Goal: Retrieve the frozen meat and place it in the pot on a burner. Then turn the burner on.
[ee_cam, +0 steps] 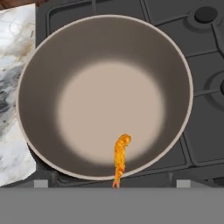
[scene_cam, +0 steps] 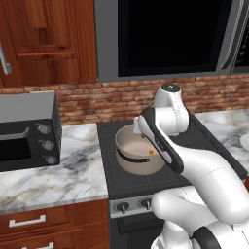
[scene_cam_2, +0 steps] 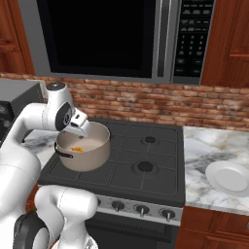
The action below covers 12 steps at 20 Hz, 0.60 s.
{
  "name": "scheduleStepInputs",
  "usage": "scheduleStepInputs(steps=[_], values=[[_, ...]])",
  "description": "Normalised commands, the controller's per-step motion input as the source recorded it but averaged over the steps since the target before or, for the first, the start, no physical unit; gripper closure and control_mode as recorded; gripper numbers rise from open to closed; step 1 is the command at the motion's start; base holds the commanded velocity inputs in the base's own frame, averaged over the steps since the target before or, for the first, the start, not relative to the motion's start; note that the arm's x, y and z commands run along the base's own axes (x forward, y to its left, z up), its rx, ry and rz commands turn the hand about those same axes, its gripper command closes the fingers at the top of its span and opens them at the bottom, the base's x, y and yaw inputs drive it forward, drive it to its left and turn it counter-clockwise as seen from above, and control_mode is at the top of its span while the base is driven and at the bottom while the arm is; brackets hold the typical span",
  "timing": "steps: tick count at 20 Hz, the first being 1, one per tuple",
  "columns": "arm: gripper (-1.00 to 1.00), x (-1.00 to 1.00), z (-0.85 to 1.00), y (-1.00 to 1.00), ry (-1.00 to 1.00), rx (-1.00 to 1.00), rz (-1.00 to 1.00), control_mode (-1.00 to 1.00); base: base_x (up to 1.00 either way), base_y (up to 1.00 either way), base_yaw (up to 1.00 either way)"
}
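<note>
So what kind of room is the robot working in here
A home-style kitchen, rendered: a black gas stove holding a wide beige-grey metal pot, a built-in microwave above, and marble counters over wooden cabinets.

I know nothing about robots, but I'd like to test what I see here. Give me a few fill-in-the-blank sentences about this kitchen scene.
1. The pot stands on the ____.
2. The small piece of meat dropping into the pot is ____ in colour.
3. On the counter right of the stove lies a white ____.
4. The wall behind the stove is made of ____.

Missing words: stove; orange; plate; brick
</note>
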Motion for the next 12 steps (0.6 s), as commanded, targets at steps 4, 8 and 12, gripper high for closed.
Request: scheduleStepInputs(steps=[4, 8, 12], values=[[-1.00, -0.01, 0.13, 0.07, -0.02, 0.00, 0.00, -1.00, 0.00, 0.00, 0.00], [-1.00, -0.10, 0.07, 0.03, -0.01, 0.00, 0.00, -1.00, 0.00, 0.00, 0.00], [-1.00, -0.36, 0.09, 0.00, -0.08, 0.00, 0.00, -1.00, 0.00, 0.00, 0.00]])
